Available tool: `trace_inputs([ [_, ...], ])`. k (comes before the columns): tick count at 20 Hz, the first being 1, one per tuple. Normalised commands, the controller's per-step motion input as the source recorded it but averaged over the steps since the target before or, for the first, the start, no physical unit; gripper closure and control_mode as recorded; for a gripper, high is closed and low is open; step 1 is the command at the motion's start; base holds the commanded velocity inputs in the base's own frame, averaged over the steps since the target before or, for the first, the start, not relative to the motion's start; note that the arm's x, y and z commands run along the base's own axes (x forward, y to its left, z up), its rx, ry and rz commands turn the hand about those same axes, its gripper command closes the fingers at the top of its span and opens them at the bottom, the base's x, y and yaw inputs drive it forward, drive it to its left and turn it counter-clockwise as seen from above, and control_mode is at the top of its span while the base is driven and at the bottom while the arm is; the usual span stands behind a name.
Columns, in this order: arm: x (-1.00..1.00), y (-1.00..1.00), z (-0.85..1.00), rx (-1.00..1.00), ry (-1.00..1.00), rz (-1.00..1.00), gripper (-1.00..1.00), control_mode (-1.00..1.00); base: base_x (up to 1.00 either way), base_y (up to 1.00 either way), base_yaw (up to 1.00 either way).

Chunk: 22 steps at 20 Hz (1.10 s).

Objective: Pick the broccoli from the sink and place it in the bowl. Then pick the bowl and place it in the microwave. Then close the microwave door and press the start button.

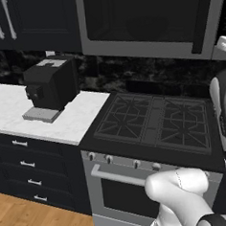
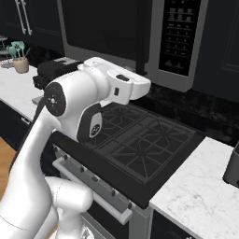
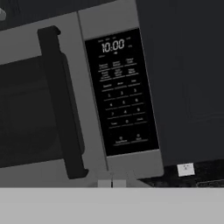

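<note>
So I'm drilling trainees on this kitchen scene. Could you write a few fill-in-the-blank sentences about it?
1. The large dark-framed microwave hangs above the black gas ____.
2. The grey-framed microwave door with the black glass window is ____.
3. The display at the top of the black keypad panel reads ____.
4. The black boxy coffee machine stands on the white marble ____.

Missing words: stove; shut; 10:00; counter

counter (image 1: 81, 118): white marble, left of stove (image 1: 154, 123) | on it: black coffee machine (image 1: 50, 86) (near the back wall), utensil pot (image 2: 20, 63) farther left | right counter (image 2: 196, 196): dark object (image 2: 232, 170) at edge
</note>
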Motion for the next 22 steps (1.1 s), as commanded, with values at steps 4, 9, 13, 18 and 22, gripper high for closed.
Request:
trace_inputs([
  [4, 0.15, -0.17, 0.00, 0.00, -0.07, 0.00, 1.00, -1.00, 0.00, 0.00, 0.00],
  [9, 0.16, -0.03, -0.04, 0.00, 0.00, 0.00, 1.00, -1.00, 0.00, 0.00, 0.00],
  [13, 0.18, -0.14, -0.03, 0.00, 0.00, 0.00, 1.00, -1.00, 0.00, 0.00, 0.00],
  [18, 0.14, -0.38, 0.00, 0.00, 0.00, 0.00, 1.00, -1.00, 0.00, 0.00, 0.00],
  [22, 0.09, -0.52, 0.00, 0.00, 0.00, 0.00, 1.00, -1.00, 0.00, 0.00, 0.00],
])
